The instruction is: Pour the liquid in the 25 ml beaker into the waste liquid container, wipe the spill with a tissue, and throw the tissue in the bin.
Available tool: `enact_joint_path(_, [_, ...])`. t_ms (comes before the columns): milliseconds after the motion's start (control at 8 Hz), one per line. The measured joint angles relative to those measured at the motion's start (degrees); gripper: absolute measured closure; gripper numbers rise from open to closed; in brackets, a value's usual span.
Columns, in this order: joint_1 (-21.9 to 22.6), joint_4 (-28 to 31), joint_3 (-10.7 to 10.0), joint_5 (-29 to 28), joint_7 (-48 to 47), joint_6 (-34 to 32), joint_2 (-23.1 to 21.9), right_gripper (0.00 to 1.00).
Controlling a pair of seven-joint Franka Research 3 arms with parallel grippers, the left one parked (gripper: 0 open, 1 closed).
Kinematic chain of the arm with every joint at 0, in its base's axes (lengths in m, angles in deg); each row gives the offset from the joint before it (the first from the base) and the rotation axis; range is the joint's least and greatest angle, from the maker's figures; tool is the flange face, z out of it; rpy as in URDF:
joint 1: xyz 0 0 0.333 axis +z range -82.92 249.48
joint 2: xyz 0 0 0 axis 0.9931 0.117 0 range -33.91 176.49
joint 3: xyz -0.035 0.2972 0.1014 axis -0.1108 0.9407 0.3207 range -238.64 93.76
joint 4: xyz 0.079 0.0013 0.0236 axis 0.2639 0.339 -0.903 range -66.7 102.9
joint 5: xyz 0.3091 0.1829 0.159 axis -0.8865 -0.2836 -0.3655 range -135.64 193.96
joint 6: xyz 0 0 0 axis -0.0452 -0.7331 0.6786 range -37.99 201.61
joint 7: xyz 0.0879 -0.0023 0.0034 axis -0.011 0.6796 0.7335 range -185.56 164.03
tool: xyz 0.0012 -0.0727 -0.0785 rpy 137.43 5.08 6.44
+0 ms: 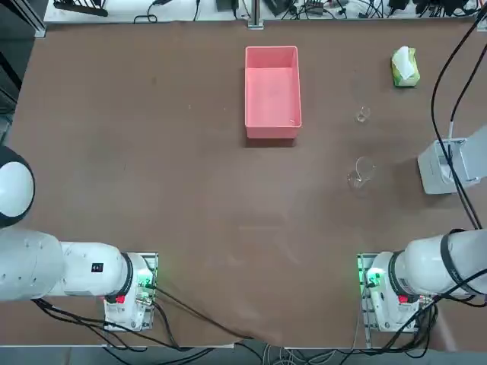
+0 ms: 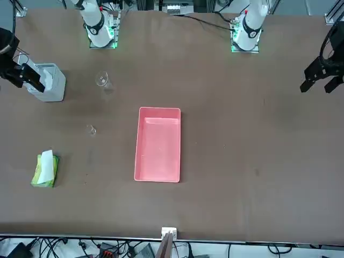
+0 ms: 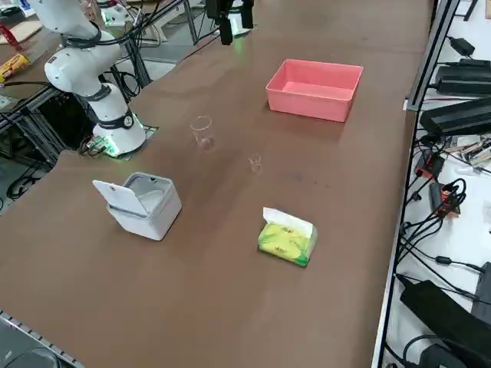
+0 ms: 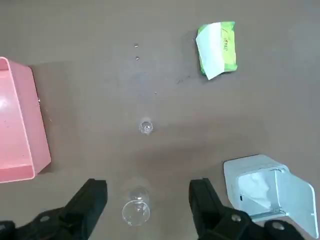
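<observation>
1. Two clear beakers are seen upright on the bench (image 1: pixel 152 190): a small beaker (image 4: pixel 146 127) and a larger beaker (image 4: pixel 136 209), apart from each other.
2. The pink container (image 1: pixel 272 93), tissue pack (image 1: pixel 405 67) and open-lidded white bin (image 3: pixel 142 204) are set around them.
3. The right tool (image 4: pixel 148 200) is held above the larger beaker, fingers apart, clamped on nothing.
4. Whether pouring is pending or finished cannot be judged; no spill is made out.

Wide brown table (image 1: pixel 152 167), bundle of black cables (image 1: pixel 304 7) along its far edge, flat black devices (image 3: pixel 460 115) on a white ledge beside the table, more loose cables (image 3: pixel 433 203) near them
</observation>
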Motion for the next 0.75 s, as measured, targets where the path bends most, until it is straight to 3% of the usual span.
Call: enact_joint_path(750, [0.0, -0.2, 0.1, 0.0, 0.0, 0.1, 0.0, 0.00])
